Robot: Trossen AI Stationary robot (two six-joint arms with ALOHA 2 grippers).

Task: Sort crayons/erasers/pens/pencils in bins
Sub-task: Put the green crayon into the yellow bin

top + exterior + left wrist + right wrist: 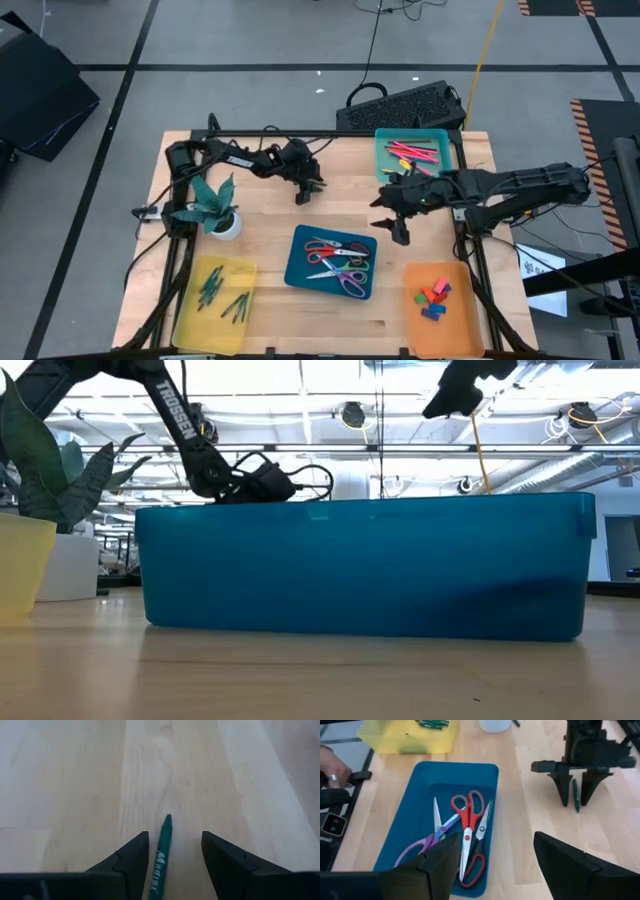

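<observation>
Sorting nearly done | erasers (432, 298) binned lower right | left gripper (172, 852) spread wide around last green pen (163, 851), upper centre | right gripper (492, 857) wide, empty

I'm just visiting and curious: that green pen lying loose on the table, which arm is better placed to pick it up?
The left. The left gripper is open with the green pen between its fingers. The right gripper hovers open, away from it.
</observation>
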